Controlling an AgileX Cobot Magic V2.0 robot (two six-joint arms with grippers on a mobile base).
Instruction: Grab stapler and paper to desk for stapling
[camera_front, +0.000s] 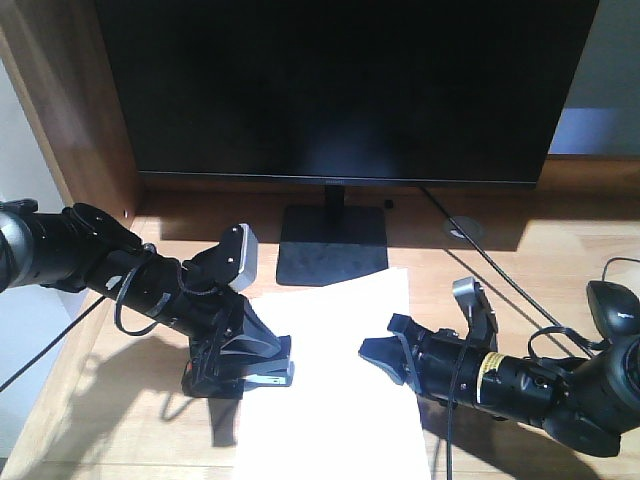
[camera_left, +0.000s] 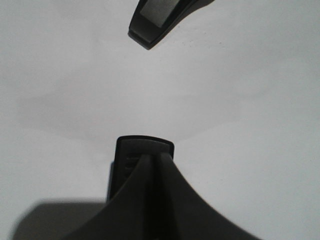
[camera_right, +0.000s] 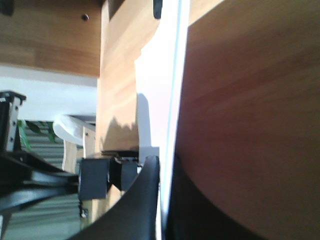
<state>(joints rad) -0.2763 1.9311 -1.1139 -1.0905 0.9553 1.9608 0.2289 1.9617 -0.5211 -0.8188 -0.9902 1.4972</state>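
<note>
One stapler (camera_front: 262, 374) (black), one paper (camera_front: 335, 390)

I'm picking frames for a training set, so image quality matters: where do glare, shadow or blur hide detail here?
Front view: sunlight washes out the paper, hard shadows fall on the desk, and the monitor is almost plain black. Left wrist view: the paper fills the frame, featureless. Right wrist view: the near fingers are dark and blurred; the paper's edge glares.
</note>
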